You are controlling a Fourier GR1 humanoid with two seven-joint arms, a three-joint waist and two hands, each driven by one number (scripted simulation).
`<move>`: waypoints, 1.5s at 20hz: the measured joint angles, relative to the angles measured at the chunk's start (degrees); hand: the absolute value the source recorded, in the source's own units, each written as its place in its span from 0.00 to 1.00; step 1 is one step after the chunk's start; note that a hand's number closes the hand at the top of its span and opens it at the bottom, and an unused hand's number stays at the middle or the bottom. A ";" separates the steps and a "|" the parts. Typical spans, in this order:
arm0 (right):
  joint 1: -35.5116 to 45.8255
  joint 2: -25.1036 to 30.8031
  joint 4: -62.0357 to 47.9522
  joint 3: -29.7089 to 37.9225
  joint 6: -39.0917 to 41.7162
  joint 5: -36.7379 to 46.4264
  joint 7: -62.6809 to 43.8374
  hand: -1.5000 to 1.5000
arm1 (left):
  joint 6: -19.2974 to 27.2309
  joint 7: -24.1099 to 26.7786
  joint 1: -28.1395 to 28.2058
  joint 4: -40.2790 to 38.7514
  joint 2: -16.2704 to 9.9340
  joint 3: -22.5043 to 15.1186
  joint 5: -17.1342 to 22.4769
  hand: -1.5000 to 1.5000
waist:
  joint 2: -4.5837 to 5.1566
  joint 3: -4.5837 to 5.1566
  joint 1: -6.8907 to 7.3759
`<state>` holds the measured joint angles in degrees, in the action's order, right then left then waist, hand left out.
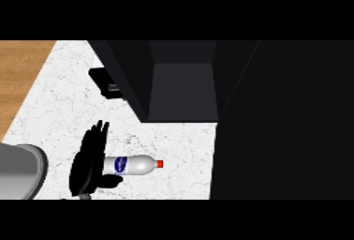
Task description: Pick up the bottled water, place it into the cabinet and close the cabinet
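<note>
The bottled water point(137, 165) lies on its side on the white marble counter point(173, 140), white with a blue label and its red cap point(159, 164) pointing right. My left hand point(88, 161) stands just left of the bottle's base with straight fingers pointing away from me and its thumb point(110, 180) under the base; it is open and touching or nearly touching the bottle. The dark cabinet point(183, 89) stands open at the back, its grey inside showing. My right hand does not show.
A large dark panel point(283, 122), apparently the cabinet's open door, covers the right side of the view. A small black block point(106, 82) sits left of the cabinet. My grey forearm point(17, 171) fills the lower left. Wooden floor point(17, 70) lies beyond the counter's left edge.
</note>
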<state>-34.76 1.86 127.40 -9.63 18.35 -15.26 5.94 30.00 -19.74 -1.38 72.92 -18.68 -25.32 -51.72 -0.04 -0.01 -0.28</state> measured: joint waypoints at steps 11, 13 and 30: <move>-1.12 0.25 -1.78 -0.44 1.09 0.45 1.93 0.00 | -2.53 9.34 -2.95 -8.90 3.25 5.64 5.20 1.00 | -0.25 -0.37 -0.11; -1.08 0.58 -1.97 0.37 1.41 -0.56 1.99 0.00 | -3.67 10.92 -2.27 -12.75 4.26 4.98 4.98 1.00 | -0.03 -0.23 -0.05; -0.51 -0.65 -3.31 -0.90 0.11 0.76 2.58 0.00 | -8.90 26.19 4.30 -6.90 8.79 11.06 22.59 1.00 | -0.34 0.34 1.47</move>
<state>-35.27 1.21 124.09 -10.53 18.46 -14.49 8.52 21.09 6.45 2.93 66.02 -9.89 -14.26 -29.13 -0.37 0.33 1.19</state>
